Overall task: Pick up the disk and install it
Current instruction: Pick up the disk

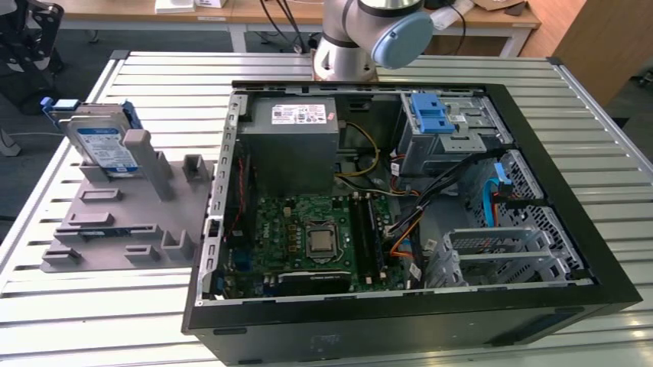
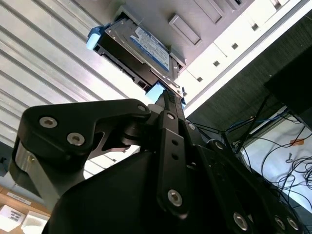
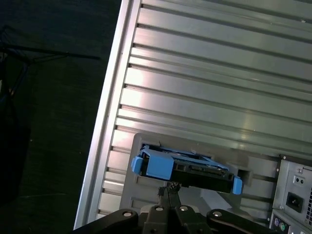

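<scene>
Exterior view: disk on edge in stand

The disk (image 1: 102, 144) stands upright in a grey stand (image 1: 112, 229) at the exterior view's left, beside the case (image 1: 408, 321), likely so its top edge is graspable. In the first wrist view the gripper (image 3: 168, 187) points at it, fingers together (holding nothing).

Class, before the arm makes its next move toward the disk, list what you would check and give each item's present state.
1. Disk upright in grey fixture: ok.
2. Disk in hand: not ok, it stands free.
3. Hand open for grasping: not ok, shut.
4. Computer case open: ok.
5. Drive cage with blue latch free to take it: cannot tell.
</scene>
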Available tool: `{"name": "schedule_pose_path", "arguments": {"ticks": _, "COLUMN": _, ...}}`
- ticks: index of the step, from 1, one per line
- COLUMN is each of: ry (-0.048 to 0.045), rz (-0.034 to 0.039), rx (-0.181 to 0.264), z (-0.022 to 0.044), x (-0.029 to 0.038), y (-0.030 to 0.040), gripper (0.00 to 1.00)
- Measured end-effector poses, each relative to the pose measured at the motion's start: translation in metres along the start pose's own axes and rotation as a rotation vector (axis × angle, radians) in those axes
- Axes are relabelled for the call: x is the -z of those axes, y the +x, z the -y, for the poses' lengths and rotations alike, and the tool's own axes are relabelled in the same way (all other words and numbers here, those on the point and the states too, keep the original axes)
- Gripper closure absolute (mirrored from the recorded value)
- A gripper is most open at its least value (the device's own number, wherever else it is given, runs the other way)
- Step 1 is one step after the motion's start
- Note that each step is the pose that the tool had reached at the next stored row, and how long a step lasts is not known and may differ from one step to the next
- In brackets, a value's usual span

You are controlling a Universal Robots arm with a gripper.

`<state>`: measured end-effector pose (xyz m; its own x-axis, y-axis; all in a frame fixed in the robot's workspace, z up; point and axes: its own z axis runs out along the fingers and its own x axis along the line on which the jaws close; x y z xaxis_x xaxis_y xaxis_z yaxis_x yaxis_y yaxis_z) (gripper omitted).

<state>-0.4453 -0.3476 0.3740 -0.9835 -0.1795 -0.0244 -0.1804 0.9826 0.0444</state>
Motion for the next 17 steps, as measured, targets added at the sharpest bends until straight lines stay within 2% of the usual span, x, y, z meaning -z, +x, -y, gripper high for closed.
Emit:
{"name": "schedule_pose_path", "arguments": {"ticks": 13, "ry": -0.0001, "rz": -0.0002, "rx": 0.004, "z": 0.0000, "x": 0.0000, "y": 0.0000, "gripper": 0.89}}
{"name": "schedule_pose_path", "arguments": {"ticks": 17, "ry": -0.0012, "rz": -0.0021, "rx": 0.049, "z": 0.0000, "x": -0.0001, "y": 0.0000, "gripper": 0.89}}
